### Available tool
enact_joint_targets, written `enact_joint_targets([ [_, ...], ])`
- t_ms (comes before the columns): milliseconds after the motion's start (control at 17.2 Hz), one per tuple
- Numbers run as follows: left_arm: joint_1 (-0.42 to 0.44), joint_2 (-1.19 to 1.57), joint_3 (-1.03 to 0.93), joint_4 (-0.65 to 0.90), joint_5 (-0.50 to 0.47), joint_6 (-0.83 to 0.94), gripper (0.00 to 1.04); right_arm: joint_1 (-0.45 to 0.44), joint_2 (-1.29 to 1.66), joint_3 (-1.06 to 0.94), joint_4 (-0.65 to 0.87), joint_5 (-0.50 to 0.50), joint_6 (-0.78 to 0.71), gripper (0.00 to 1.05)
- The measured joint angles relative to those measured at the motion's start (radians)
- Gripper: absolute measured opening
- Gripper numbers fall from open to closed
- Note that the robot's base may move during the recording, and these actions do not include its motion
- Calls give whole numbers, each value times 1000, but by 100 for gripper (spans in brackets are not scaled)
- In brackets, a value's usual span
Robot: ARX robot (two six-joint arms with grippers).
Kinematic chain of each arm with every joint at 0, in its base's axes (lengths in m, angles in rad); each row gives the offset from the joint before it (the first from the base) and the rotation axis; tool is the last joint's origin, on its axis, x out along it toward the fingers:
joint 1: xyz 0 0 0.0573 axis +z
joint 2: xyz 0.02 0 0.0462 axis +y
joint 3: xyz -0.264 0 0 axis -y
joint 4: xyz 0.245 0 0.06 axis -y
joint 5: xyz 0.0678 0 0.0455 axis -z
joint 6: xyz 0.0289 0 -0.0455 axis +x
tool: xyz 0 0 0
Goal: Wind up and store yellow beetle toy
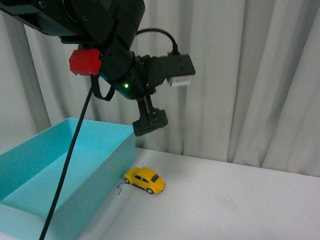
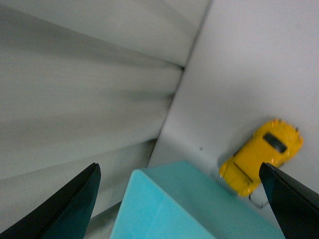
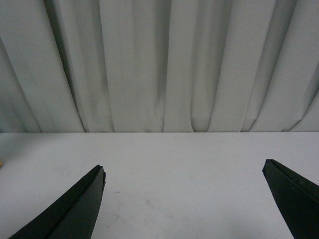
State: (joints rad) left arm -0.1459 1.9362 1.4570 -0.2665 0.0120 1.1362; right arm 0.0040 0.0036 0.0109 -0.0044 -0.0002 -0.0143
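Observation:
The yellow beetle toy (image 1: 145,180) stands on its wheels on the white table, just beside the turquoise bin's right wall. It also shows in the left wrist view, the toy (image 2: 261,157) lying close to one black fingertip (image 2: 284,194). My left gripper (image 1: 149,122) hangs high above the bin's far right corner, well above the toy. Seen from its wrist, the left gripper (image 2: 179,167) is open and holds nothing. My right gripper (image 3: 183,166) is open over bare table, with nothing between its fingers; it is out of the front view.
A large turquoise bin (image 1: 107,131) fills the left of the table, its corner (image 2: 149,199) under the left gripper. A small dark wire-like mark (image 1: 120,189) lies by the toy. Grey curtains (image 1: 240,75) hang behind the table. A black cable (image 1: 65,175) crosses the bin.

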Motion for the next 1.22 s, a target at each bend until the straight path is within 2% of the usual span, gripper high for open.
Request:
enact_joint_targets([
  [175, 4, 63, 24, -119, -87, 336, 98, 0, 0, 0, 0, 0, 0, 98],
  [291, -18, 96, 32, -153, -124, 417, 98, 0, 0, 0, 0, 0, 0, 98],
  [582, -73, 220, 95, -189, -173, 359, 98, 0, 0, 0, 0, 0, 0, 98],
  [873, -48, 304, 175, -224, -225, 245, 98, 0, 0, 0, 0, 0, 0, 98],
  [1223, -28, 385, 185, -191, -204, 227, 98, 0, 0, 0, 0, 0, 0, 98],
])
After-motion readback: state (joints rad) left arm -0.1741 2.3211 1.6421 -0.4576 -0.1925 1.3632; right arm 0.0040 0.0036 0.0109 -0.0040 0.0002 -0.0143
